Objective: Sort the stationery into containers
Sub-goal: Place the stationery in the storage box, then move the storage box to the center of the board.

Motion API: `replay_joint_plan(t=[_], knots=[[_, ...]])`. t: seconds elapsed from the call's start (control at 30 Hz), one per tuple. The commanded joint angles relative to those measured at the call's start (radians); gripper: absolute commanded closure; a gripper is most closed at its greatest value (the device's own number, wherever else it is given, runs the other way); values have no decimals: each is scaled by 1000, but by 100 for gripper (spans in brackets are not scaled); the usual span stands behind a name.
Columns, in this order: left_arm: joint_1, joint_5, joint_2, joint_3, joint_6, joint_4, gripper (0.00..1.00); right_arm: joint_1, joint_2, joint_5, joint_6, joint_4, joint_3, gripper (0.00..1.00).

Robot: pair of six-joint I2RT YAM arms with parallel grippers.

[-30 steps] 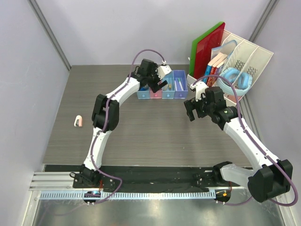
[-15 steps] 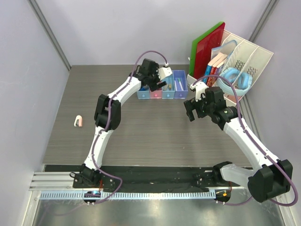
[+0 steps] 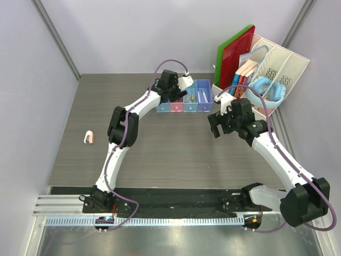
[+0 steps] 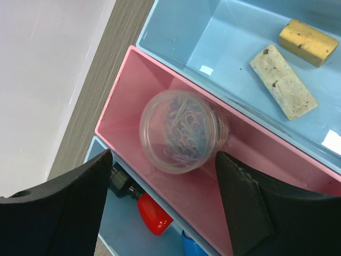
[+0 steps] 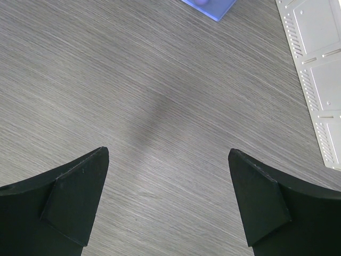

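Note:
My left gripper (image 3: 172, 97) hangs over the row of trays, open and empty (image 4: 164, 160). Between its fingers a clear jar of paper clips (image 4: 181, 130) lies in the pink tray (image 4: 250, 160). The light blue tray (image 4: 240, 32) holds a yellow eraser (image 4: 308, 41) and a whitish eraser block (image 4: 282, 81). The blue tray (image 4: 114, 229) holds a red-black cylinder (image 4: 141, 205) and a blue piece (image 4: 193, 246). The lavender tray (image 3: 204, 96) ends the row. A pinkish-white roll (image 3: 88, 137) lies on the table at far left. My right gripper (image 3: 216, 127) is open over bare table (image 5: 168, 160).
A big white slotted file rack (image 3: 277, 66) with books, red and green boards and light-blue headphones (image 3: 269, 88) stands at the back right; its base (image 5: 319, 69) shows in the right wrist view. Grey walls close in left and right.
My left gripper has shifted slightly left and toward the back over the trays. The right arm has barely moved.

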Motion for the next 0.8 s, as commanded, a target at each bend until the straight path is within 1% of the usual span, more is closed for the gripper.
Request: replay_joint_plan(t=[0.0, 0.13, 0.3, 0.37, 0.47, 0.5, 0.6, 0.67, 0.7, 0.73, 0.77], knots=[[-6, 21, -76, -30, -69, 31, 22, -3, 21, -9, -8, 39, 15, 0], [-6, 76, -150, -85, -108, -29, 22, -5, 64, -23, -15, 42, 43, 0], [-6, 121, -292, -195, -153, -59, 22, -5, 140, -57, -3, 64, 104, 0], [-6, 125, -326, -222, -165, -56, 22, -3, 168, -74, 9, 81, 130, 0], [-6, 101, -377, -257, -173, -45, 22, -5, 235, -75, 47, 128, 167, 2], [-6, 89, -386, -268, -179, -43, 22, -3, 249, -66, 58, 174, 175, 2], [-6, -16, -402, -250, -251, -54, 23, -3, 327, -28, 98, 263, 212, 3], [-6, -25, -400, -237, -291, -111, 28, -3, 406, -16, 124, 285, 271, 4], [-6, -26, -400, -236, -334, -124, 33, -5, 435, -6, 136, 298, 293, 5], [-6, -26, -400, -237, -349, -152, 44, -3, 459, 3, 152, 306, 314, 6], [-6, -17, -399, -240, -365, -161, 46, -3, 513, 7, 167, 311, 357, 7]])
